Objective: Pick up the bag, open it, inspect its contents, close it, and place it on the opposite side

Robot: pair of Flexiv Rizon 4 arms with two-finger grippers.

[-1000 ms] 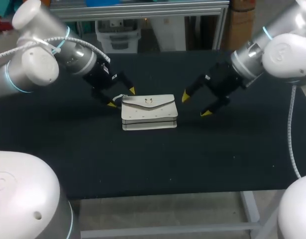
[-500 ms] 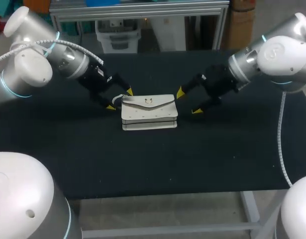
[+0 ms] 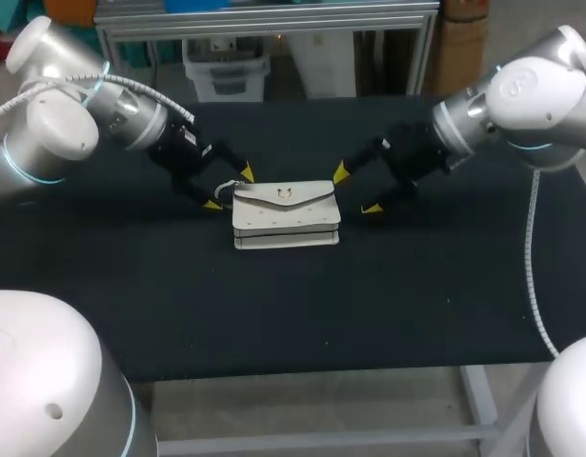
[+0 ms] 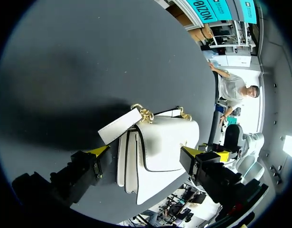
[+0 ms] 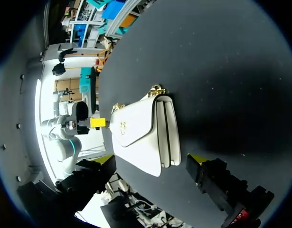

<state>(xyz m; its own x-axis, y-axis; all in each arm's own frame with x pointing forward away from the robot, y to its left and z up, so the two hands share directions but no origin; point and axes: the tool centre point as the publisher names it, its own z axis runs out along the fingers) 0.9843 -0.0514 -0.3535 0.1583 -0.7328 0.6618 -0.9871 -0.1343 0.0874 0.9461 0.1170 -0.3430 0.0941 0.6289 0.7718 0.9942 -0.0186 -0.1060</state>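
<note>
White bag (image 3: 286,214) lying flat in middle of black table (image 3: 273,314), long side running left to right, closed flap facing up. Short strap (image 4: 119,126) sticking out at left end. Left gripper (image 3: 230,188) sitting low by that end, fingers wide apart, holding nothing. Right gripper (image 3: 356,190) hanging by right end, fingers apart too

the white leather flap bag (image 3: 286,217) lies near the middle of the black counter (image 3: 273,314), the left end effector (image 3: 230,188) just beside its left end, the right end effector (image 3: 356,190) beside its right.
</note>
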